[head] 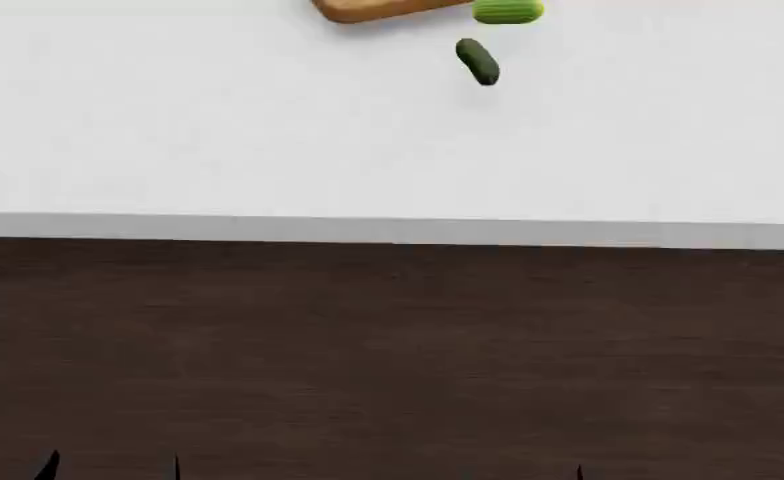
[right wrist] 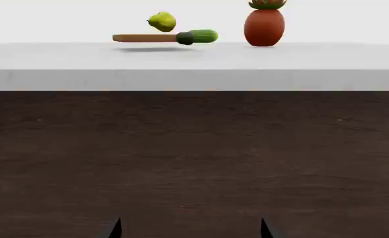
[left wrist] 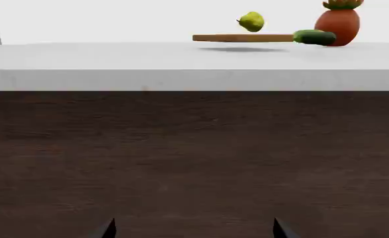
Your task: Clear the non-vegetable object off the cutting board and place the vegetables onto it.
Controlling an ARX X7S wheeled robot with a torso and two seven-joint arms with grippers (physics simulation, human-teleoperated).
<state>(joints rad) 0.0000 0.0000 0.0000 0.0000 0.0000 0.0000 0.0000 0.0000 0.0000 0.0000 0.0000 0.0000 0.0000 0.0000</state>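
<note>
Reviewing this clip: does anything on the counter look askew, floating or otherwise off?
Yes. In both wrist views the cutting board hangs above the white counter with a shadow beneath it, and the pear seems to hover above the board. They look mid-drop, as if the scene has not settled. The cucumbers lie off the board.

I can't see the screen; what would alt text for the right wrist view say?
A yellow-green pear hovers just above a thin wooden cutting board on a white counter, with two cucumbers at the board's end and a reddish pot nearby. Below the counter is a dark wood front, with two dark jaw tips spread apart at the frame's edge.
</note>
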